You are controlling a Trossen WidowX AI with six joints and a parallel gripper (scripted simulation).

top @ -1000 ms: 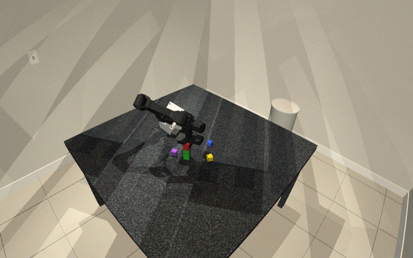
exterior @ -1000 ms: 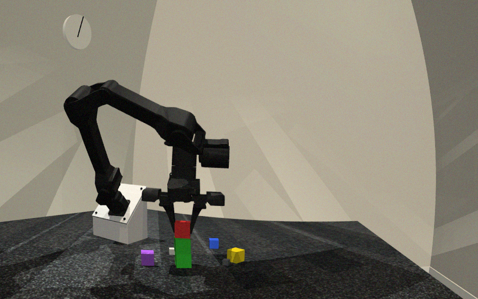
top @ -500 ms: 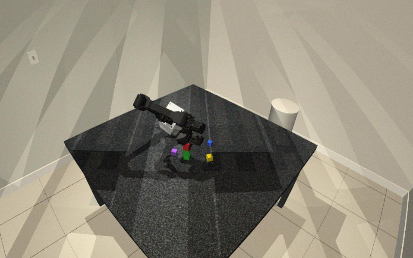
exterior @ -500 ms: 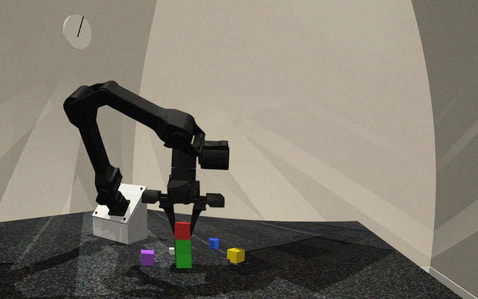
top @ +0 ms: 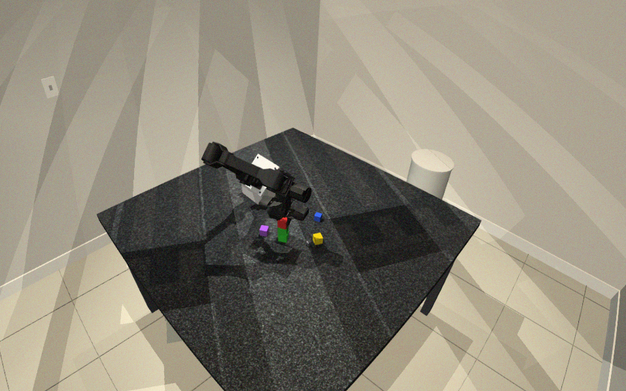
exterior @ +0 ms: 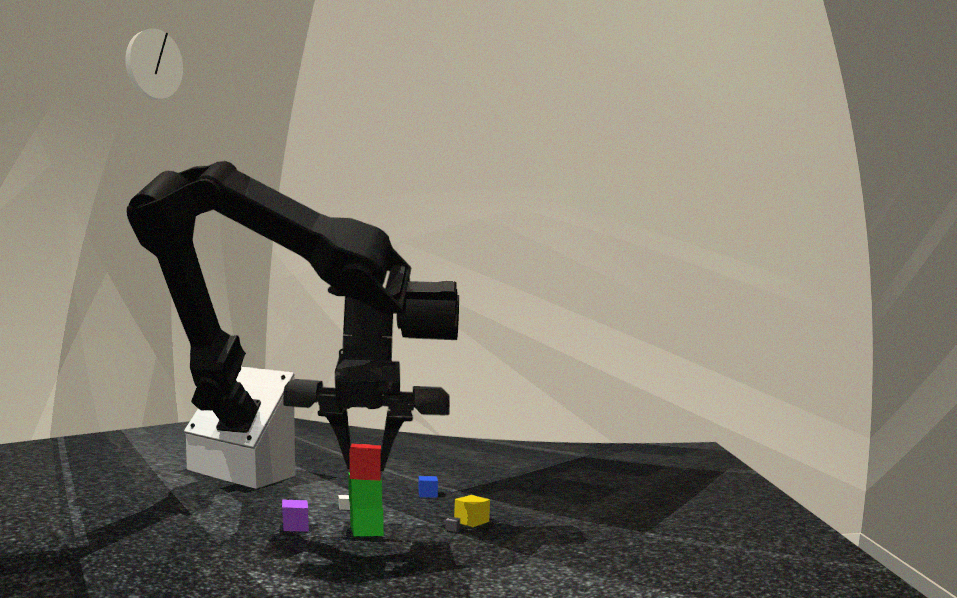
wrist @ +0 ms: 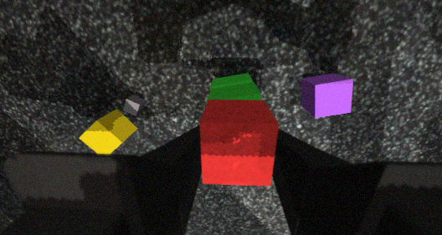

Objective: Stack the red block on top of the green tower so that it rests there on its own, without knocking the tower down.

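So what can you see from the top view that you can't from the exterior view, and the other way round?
Only the top view shows the pale cylinder standing beyond the table, the small wall plate and the table legs.

Only the exterior view shows the round wall clock and the small white cube behind the tower.

Both show the black arm, the red block above the green tower, and the purple, blue and yellow blocks.

Green tower in the wrist view, partly hidden behind the red block (wrist: 238, 142).
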